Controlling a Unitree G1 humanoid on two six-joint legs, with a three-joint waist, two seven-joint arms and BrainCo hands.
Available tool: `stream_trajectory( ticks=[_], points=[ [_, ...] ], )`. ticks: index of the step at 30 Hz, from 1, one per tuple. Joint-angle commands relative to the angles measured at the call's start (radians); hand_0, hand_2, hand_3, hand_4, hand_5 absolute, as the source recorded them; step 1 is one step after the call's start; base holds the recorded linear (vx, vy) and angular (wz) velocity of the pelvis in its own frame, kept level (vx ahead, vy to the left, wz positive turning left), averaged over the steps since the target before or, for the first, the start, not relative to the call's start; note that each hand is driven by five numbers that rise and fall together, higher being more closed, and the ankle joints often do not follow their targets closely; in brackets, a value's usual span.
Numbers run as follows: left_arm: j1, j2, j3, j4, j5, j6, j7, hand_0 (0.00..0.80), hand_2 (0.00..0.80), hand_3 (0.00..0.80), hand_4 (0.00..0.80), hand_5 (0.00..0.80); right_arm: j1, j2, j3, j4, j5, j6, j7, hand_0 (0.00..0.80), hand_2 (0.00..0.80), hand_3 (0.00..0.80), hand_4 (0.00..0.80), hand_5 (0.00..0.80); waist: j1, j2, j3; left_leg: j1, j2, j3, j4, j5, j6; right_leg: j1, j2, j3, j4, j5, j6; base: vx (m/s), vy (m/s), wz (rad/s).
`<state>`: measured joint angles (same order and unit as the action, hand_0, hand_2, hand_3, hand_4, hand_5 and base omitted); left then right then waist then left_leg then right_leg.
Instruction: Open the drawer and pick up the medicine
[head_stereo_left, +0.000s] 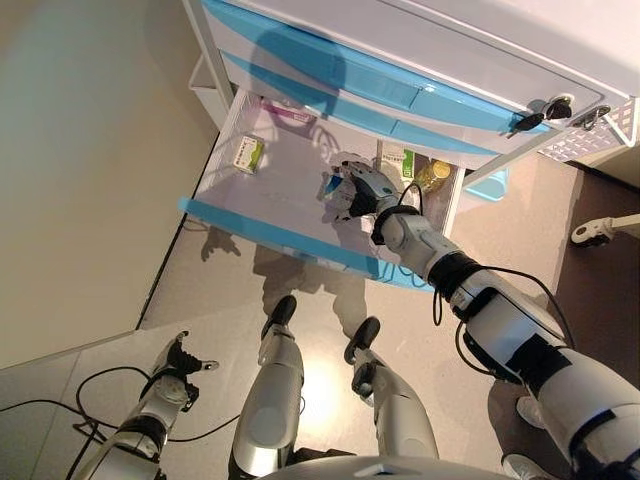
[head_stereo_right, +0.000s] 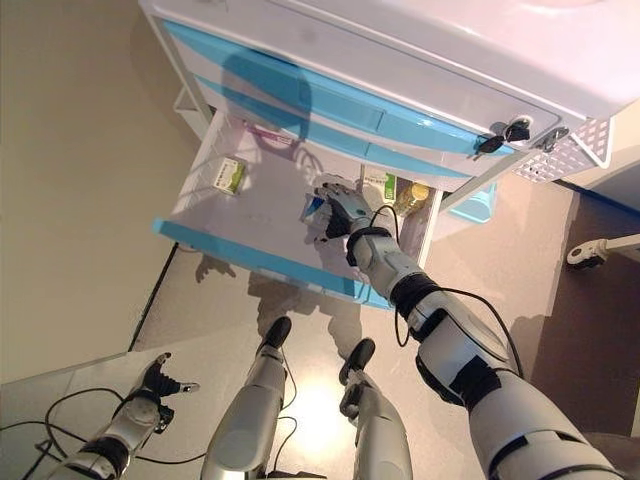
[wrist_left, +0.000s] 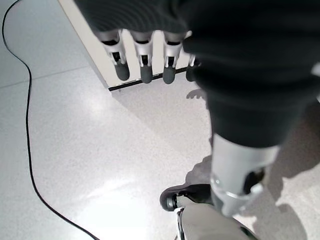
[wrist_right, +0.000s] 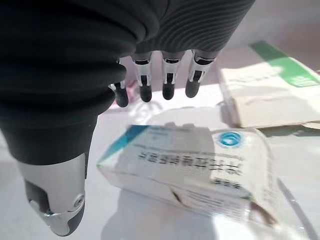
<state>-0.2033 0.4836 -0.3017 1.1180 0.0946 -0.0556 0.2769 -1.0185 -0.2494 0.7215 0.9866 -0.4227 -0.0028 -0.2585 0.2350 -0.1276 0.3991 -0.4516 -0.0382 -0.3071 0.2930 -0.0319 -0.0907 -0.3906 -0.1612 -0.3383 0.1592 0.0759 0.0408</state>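
The drawer (head_stereo_left: 300, 240) is pulled open. The right hand (head_stereo_left: 352, 190) is held inside it with fingers relaxed, grasping nothing; the medicine box (wrist_right: 190, 167) lies just beneath its fingertips. The left hand (head_stereo_left: 178, 365) hangs released near the floor.

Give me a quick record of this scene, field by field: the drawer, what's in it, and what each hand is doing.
drawer: open, pulled out of the white and blue cabinet
right hand: open, over the blue-and-white medicine box, not gripping it
left hand: open, idle, low above the floor
other contents: green-and-white box at the drawer's left, another green-and-white box and a yellow bottle at its right
medicine picked up: not yet
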Motion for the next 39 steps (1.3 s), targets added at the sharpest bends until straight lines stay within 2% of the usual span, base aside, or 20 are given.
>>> stream_trajectory(
  ticks=[1,25,39],
  points=[
    [-0.013,0.017,-0.019,0.035,-0.019,-0.008,0.013,0.0,0.0,0.0,0.0,0.0,-0.072,-0.005,0.009,0.017,-0.034,0.001,-0.03,0.0,0.0,0.0,0.0,0.0,0.005,-0.004,0.013,-0.019,-0.053,0.004,-0.107,0.096,0.074,0.01,-0.018,0.038,0.11,-0.096,0.083,0.0,0.0,0.0],
    [-0.026,0.007,-0.056,0.043,-0.036,-0.003,0.019,0.0,0.0,0.0,0.0,0.0,-0.166,0.053,-0.025,0.183,0.023,0.03,-0.057,0.0,0.0,0.0,0.0,0.0,0.021,0.01,0.015,-0.022,-0.058,0.006,-0.114,0.101,0.078,0.006,-0.02,0.042,0.1,-0.08,0.087,0.0,0.0,0.0],
    [-0.036,0.01,-0.072,0.029,-0.049,-0.003,0.025,0.0,0.0,0.0,0.0,0.0,-0.227,0.034,-0.05,0.239,0.066,0.042,-0.071,0.0,0.0,0.0,0.0,0.0,0.032,0.029,0.023,-0.034,-0.061,0.006,-0.114,0.106,0.079,-0.001,-0.021,0.037,0.094,-0.075,0.089,0.001,0.001,0.0]
  ],
)
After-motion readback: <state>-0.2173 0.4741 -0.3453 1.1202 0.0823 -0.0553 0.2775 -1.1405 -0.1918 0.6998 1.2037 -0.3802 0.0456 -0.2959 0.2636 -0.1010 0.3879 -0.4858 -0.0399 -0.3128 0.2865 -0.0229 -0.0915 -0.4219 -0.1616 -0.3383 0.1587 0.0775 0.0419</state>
